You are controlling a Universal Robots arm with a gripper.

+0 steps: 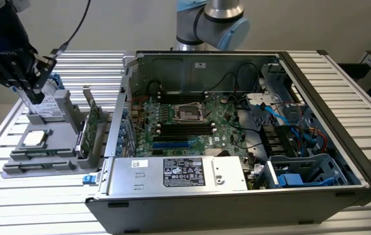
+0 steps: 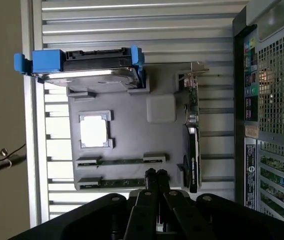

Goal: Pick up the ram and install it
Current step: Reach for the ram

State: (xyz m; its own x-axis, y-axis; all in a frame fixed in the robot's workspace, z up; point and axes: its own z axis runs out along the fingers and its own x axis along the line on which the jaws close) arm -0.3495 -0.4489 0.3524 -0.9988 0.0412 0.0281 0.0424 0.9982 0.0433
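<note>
Gripper [image 2: 156,174] hung over the grey tray [image 2: 131,135], pressed together and empty. The ram [image 2: 116,183] sat slotted in that tray. Judged light, stiff, fragile; best pinched mid-length across its faces.

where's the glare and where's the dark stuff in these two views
wrist view: the processor chip is washed out to flat white and the table slats glare near the frame edge, while the gripper is an almost black mass; exterior view: soft, even light, the computer case interior readable with no harsh glare or hard shadow
</note>
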